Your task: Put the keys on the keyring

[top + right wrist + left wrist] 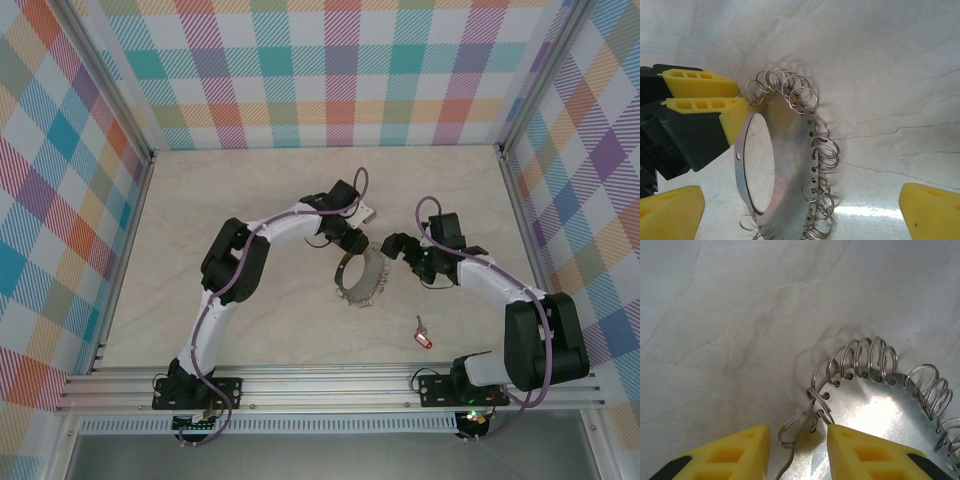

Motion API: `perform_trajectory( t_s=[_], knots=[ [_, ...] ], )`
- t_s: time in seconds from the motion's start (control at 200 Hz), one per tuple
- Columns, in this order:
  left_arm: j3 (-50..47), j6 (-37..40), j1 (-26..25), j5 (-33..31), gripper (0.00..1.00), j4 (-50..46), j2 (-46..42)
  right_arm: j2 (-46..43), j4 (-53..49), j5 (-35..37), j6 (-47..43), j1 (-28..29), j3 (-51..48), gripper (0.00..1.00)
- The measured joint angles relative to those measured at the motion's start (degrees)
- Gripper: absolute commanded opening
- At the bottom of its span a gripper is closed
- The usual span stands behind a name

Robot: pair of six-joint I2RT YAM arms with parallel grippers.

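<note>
The keyring (372, 284), a flat grey metal ring fringed with small wire loops, stands tilted at the table's middle. My left gripper (352, 243) is partly open around its upper rim. In the left wrist view the yellow fingertips (867, 452) stand apart on either side of the keyring's edge with one loop between them. In the right wrist view the left gripper (742, 97) is at the keyring's top. My right gripper (800, 215) stands wide open on either side of the ring's lower part, touching nothing, and its place is just right of the ring (392, 246). The red-headed key (424, 340) lies flat on the table, nearer the front.
Checked walls enclose the marble-patterned table (250, 200) on three sides. An aluminium rail (320, 385) with both arm bases runs along the near edge. Open tabletop lies behind and left of the arms.
</note>
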Motion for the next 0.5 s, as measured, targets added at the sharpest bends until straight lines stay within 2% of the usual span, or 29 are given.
perform_trajectory(
  t_s=[0.24, 0.5],
  knots=[
    [0.96, 0.00, 0.79, 0.66, 0.35, -0.02, 1.42, 0.00, 0.17, -0.04, 0.00, -0.20, -0.57, 1.00],
    [1.27, -0.02, 1.25, 1.62, 0.26, 0.02, 1.84, 0.00, 0.46, -0.42, 0.11, -0.20, -0.63, 1.00]
  ],
)
